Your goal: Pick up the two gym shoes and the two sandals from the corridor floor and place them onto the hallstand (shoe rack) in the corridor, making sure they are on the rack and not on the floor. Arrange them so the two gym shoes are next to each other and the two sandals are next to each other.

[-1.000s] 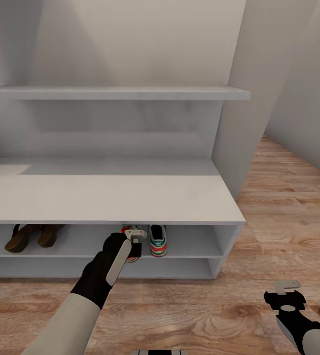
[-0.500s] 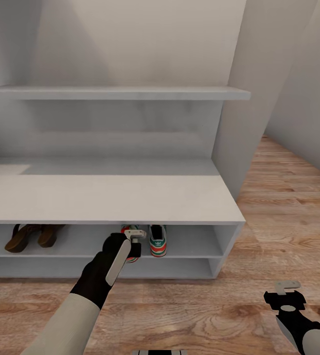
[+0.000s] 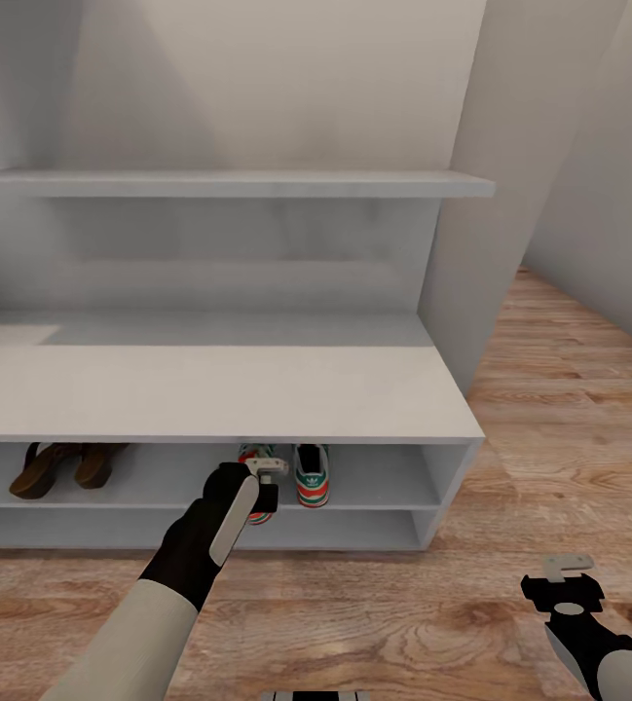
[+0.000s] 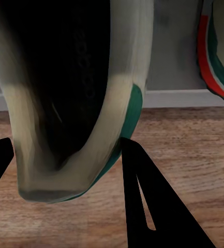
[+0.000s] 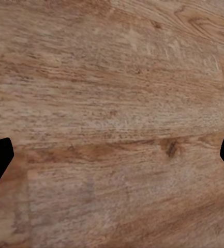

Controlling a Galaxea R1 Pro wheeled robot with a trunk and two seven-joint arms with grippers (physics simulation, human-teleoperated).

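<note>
One white gym shoe [image 3: 311, 475] with green stripes and a red heel stands on the upper open shelf of the hallstand [image 3: 257, 389]. My left gripper [image 3: 269, 475] is shut on the other gym shoe [image 4: 65, 103], held at the shelf's front edge just left of the first, which also shows beside it [image 4: 220, 51]. The black fingers [image 4: 143, 196] clamp the shoe's rim. Both brown sandals [image 3: 38, 469] [image 3: 96, 463] lie side by side at the left of the same shelf. My right gripper [image 3: 569, 567] hangs open over the corridor floor [image 5: 112, 103], holding nothing.
A higher wall shelf [image 3: 228, 183] spans above the bench top. A white wall panel [image 3: 491, 243] rises right of the rack. Wood-plank floor [image 3: 403, 604] stretches in front and off to the right. The lower shelf [image 3: 354, 531] holds nothing.
The left gripper with the gym shoe has shifted very slightly downward at the shelf front. Everything else is still.
</note>
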